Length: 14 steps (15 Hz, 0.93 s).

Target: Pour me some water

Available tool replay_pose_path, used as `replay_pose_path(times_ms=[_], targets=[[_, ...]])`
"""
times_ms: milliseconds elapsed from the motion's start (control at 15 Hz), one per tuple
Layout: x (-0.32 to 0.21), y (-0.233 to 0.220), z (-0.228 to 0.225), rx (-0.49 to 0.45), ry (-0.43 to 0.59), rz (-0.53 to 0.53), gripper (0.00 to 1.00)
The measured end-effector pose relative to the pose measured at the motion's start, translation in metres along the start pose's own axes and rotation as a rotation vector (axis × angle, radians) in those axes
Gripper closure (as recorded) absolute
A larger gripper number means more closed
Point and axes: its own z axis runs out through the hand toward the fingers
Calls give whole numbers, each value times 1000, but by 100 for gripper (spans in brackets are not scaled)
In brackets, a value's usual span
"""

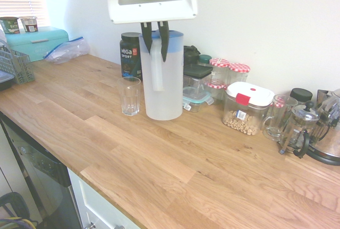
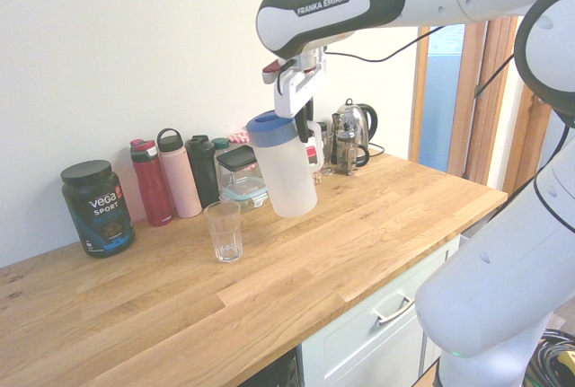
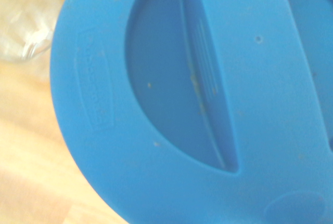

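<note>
A home kitchen is showing here: a long wooden countertop (image 1: 175, 170) is running along a plain white wall, with white drawer fronts (image 2: 382, 320) sitting beneath it. Food jars with checked lids (image 1: 239, 69), a kettle (image 2: 355, 131), a French press (image 1: 298, 128), drink bottles (image 2: 166, 176) and a mint-green bread bin (image 1: 37, 43) are crowding the back of the counter
</note>
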Motion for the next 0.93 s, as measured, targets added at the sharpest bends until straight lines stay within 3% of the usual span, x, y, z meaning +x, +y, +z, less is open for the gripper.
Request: replay_pose_path(times_ms=[400, 933], targets=[[-36, -64, 15, -188, -5, -203, 100], [-64, -99, 29, -435, -15, -401, 100]])
